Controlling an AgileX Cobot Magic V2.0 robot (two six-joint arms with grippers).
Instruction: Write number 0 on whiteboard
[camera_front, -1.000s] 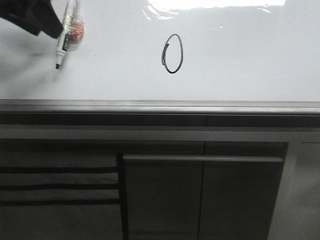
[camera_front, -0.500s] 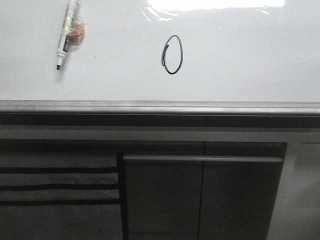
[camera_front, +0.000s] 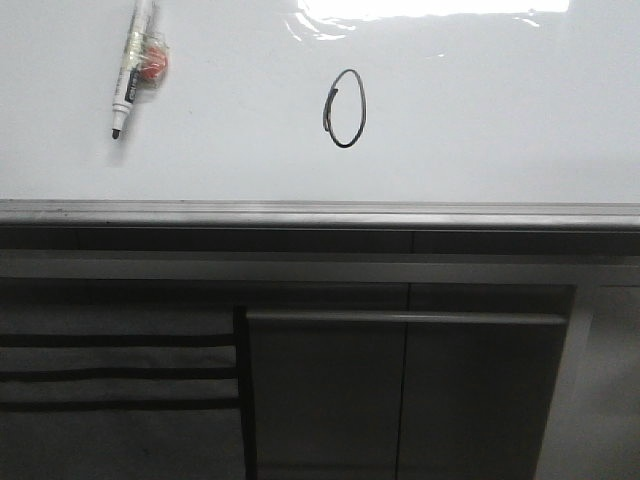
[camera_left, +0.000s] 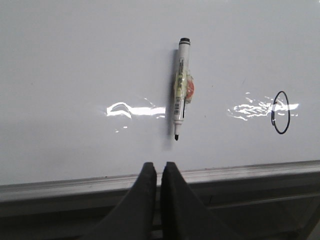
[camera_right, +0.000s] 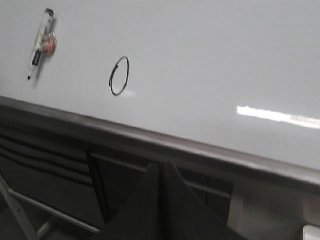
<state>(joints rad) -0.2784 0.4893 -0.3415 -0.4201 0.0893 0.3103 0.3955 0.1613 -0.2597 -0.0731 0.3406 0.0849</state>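
The number 0 (camera_front: 346, 108) is a thin black oval drawn near the middle of the whiteboard (camera_front: 500, 120); it also shows in the left wrist view (camera_left: 281, 112) and the right wrist view (camera_right: 119, 76). A marker pen (camera_front: 133, 66) with tape and a red patch lies on the board at the far left, tip toward the near edge, uncapped; it shows in the left wrist view (camera_left: 181, 90) too. My left gripper (camera_left: 156, 167) is shut and empty, back over the board's near edge, short of the pen tip. My right gripper (camera_right: 161, 167) is shut and empty, below the board's edge. Neither gripper shows in the front view.
A grey metal edge strip (camera_front: 320, 212) runs along the board's near side. Dark grey cabinet panels (camera_front: 400, 390) with a horizontal handle bar (camera_front: 400, 317) stand below it. Glare lies on the board's far side (camera_front: 420, 12).
Earlier my left gripper was at the pen at the top left of the front view; it has since withdrawn out of that view. The pen stays lying on the board.
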